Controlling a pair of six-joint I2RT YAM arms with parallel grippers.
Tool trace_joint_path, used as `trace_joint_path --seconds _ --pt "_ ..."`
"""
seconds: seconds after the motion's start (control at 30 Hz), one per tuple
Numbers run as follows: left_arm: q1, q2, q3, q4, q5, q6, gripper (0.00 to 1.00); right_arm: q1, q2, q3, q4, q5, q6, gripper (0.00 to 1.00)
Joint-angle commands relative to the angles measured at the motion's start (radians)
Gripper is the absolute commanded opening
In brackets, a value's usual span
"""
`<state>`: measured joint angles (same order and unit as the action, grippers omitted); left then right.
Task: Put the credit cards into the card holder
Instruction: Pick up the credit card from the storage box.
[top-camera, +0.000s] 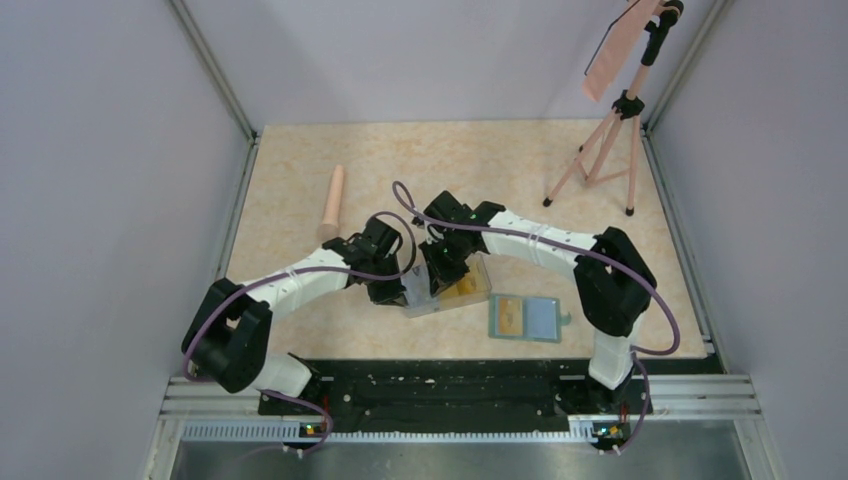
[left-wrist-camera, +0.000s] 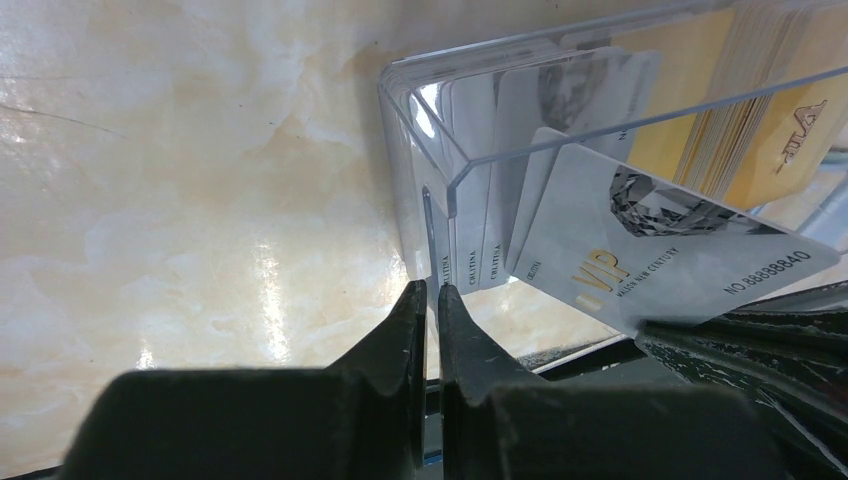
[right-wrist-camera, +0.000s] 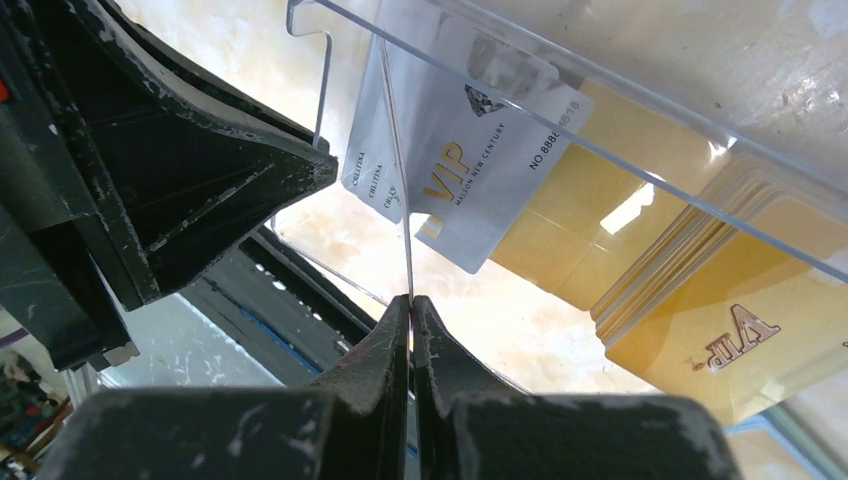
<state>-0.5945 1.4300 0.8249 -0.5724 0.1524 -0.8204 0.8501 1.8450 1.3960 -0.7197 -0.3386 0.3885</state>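
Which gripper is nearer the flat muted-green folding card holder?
Right. The right gripper sits over the clear plastic box, beside the card holder; the left gripper pinches the box's farther end.

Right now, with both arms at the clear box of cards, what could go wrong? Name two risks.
1. The right fingers pinch what looks like one card by its bare edge; it could slip before reaching the wallet.
2. The left fingers seem to hold only a thin wall of the box; if that grip slides, the box may tip and spill the loose VIP card and the yellow stack.
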Motion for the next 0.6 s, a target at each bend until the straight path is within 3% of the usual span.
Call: trace_joint_path --seconds 0.0,0.3,0.57 --pt "-0.009 0.015 0.021 -0.051 -0.025 0.039 0.00 0.008 -0.051 0.032 -0.034 0.005 0.001 0.00" --pt "-0.009 -0.018 0.040 -0.067 -0.043 0.041 0.00 -0.029 -0.087 0.010 0.011 -0.058 0.029 0.00" --pt "-0.009 -0.122 0.062 -0.028 -0.041 0.060 0.23 -0.095 -0.171 -0.048 0.100 -0.169 0.088 0.00"
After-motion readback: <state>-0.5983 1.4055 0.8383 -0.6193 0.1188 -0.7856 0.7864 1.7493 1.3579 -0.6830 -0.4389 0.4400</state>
